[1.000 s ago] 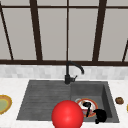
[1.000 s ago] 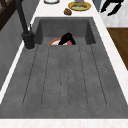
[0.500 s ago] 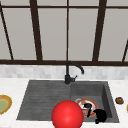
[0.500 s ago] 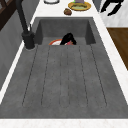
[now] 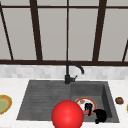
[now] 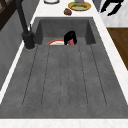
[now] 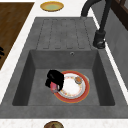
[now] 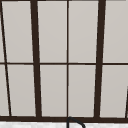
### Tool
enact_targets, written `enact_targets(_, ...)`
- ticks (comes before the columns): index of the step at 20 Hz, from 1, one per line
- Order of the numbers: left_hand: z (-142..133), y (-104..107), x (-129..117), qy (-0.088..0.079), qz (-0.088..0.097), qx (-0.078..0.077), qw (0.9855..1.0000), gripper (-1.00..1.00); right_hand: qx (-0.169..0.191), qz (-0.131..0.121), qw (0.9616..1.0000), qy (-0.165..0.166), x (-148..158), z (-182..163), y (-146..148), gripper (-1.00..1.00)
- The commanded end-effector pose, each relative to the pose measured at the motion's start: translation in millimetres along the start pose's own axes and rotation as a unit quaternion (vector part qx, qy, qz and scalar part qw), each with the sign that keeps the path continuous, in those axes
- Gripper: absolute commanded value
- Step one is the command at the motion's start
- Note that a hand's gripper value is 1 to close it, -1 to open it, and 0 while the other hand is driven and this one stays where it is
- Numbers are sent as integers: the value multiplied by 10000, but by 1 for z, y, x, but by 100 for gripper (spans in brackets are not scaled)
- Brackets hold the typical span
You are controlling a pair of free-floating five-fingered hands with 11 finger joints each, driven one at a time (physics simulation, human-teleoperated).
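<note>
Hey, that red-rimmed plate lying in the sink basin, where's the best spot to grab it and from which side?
Probably the raised rim. The plate lies flat on the basin floor, so only its edge offers a pinch. Come from above on the front side, where the right hand already sits over the rim; the far edge carries a small bit of food.

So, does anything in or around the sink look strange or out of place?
Yes. A big plain red ball sits at the front edge of the sink in the front view, partly covering it; it looks foreign to the kitchen. In the basin, the right hand holds something pink at the plate's rim. Nothing looks spilled or broken.
</note>
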Motion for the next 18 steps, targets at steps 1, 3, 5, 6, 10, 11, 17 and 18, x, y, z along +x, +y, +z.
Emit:
enact_targets(1, -5, 7, 5, -118, -23, -104, 9999, 100, 0, 0, 10000, 0, 0, 0, 0, 0)
enact_targets(3, -3, 17, 14, -177, -68, 13, 9998, 100, 0, 0, 10000, 0, 0, 0, 0, 0)
enact_targets(5, -7, 30, 22, -139, -29, 86, 9999, 100, 0, 0, 10000, 0, 0, 0, 0, 0)
enact_targets(6, -5, 37, 29, -190, -35, 162, 9997, 100, 0, 0, 10000, 0, 0, 0, 0, 0)
enact_targets(10, 5, 57, 54, -104, -91, 129, 9998, 100, 0, 0, 10000, 0, 0, 0, 0, 0)
enact_targets(11, 9, 63, 58, -22, -47, 177, 9998, 100, 0, 0, 10000, 0, 0, 0, 0, 0)
enact_targets(17, 26, 99, 91, -95, -56, 149, 9998, 100, 0, 0, 10000, 0, 0, 0, 0, 0)
enact_targets(18, 29, 105, 96, -133, -71, 153, 9998, 100, 0, 0, 10000, 0, 0, 0, 0, 0)
